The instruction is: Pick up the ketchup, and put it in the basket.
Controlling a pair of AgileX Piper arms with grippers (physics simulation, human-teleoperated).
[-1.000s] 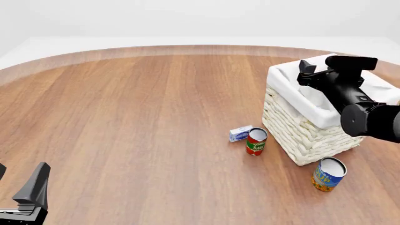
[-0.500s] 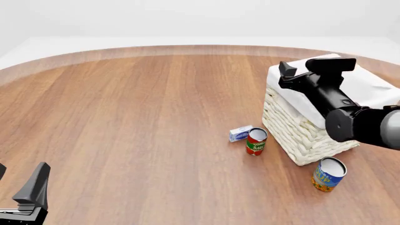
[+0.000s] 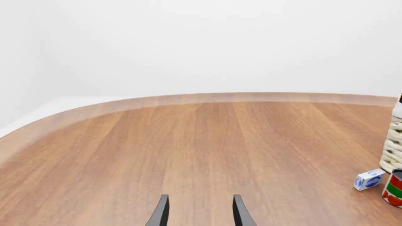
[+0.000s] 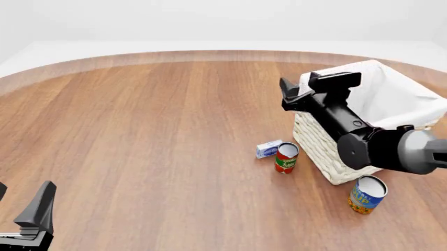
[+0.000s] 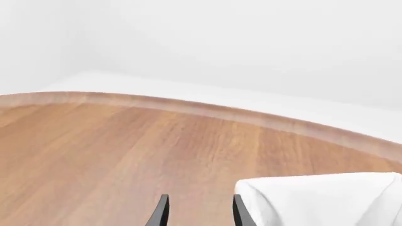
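Eight items, listed largest to smallest.
Table: round brown wood-grain table, filling most of the front view.
Basket: large square cream-white woven wicker basket with white cloth liner, right of centre in the front view; liner corner at the lower right of the right wrist view.
Right gripper: black right gripper, over the basket's left rim; fingers parted, nothing between them.
Left gripper: black left gripper, lower left corner of the front view; fingers parted, gripping nothing.
Blue can: blue-and-yellow can, upright, lower right, just in front of the basket.
Red can: red-and-green tomato sauce can, upright, just left of the basket.
Box: small blue-and-white box, touching or just beside the red can.
Ketchup: not visible in any view; whereabouts cannot be told.
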